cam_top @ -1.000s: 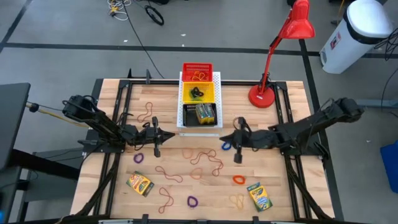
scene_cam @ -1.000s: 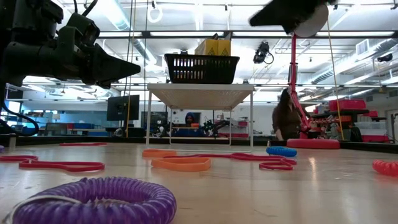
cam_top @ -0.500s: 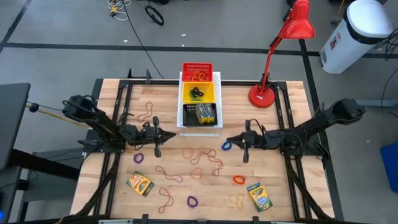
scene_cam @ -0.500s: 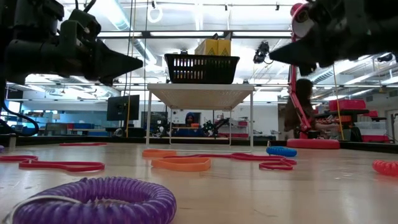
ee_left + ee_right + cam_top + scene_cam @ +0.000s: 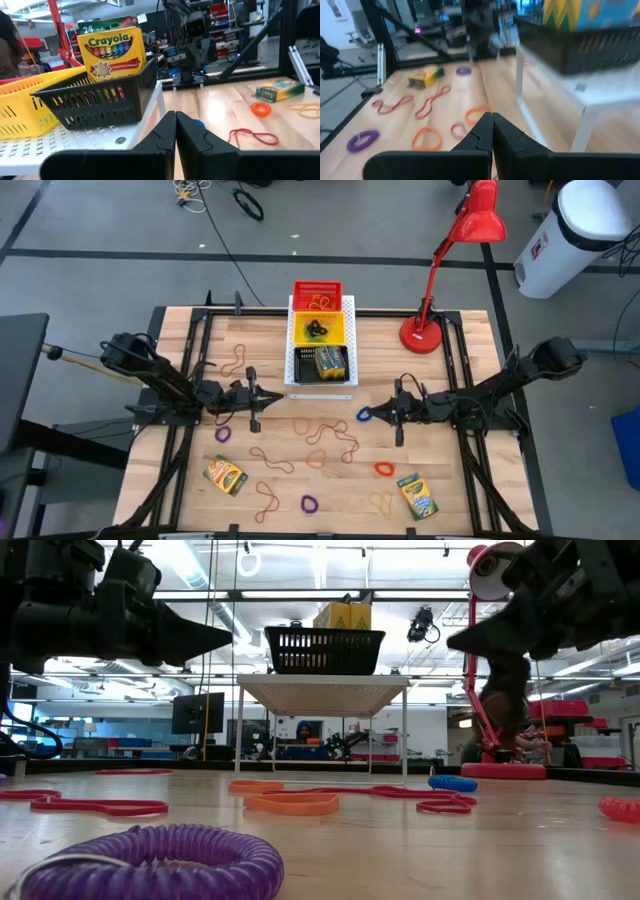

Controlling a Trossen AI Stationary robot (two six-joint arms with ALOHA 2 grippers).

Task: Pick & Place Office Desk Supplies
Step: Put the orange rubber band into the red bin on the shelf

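Loose on the wooden table [image 5: 470, 360]: a blue elastic loop [image 5: 364, 415] lies just ahead of the right gripper [image 5: 383, 411], an orange loop [image 5: 384, 469] and a Crayola crayon box [image 5: 416, 496] sit nearer the front edge on the right, a second crayon box [image 5: 226, 475] on the left, two purple loops [image 5: 222, 434] [image 5: 310, 504] and a tangle of reddish-brown rubber bands [image 5: 330, 442] between them. More crayon boxes already stand in the black basket [image 5: 321, 364], behind it a yellow basket [image 5: 317, 330] and a red one [image 5: 317, 294], all on a white perforated stand [image 5: 348, 307].

The loops and bands look light, soft and limp; they would likely sag and slide, so a pinch straight down across one strand, pressed to the wood, seems safest. The cardboard boxes look stiff but crushable, best taken across the narrow sides.

Both tools hover above the table, empty: the right gripper's fingers pressed together, and the left gripper [image 5: 264, 395] likewise closed on nothing near the black basket. A red desk lamp [image 5: 450, 250] stands at the far right corner.
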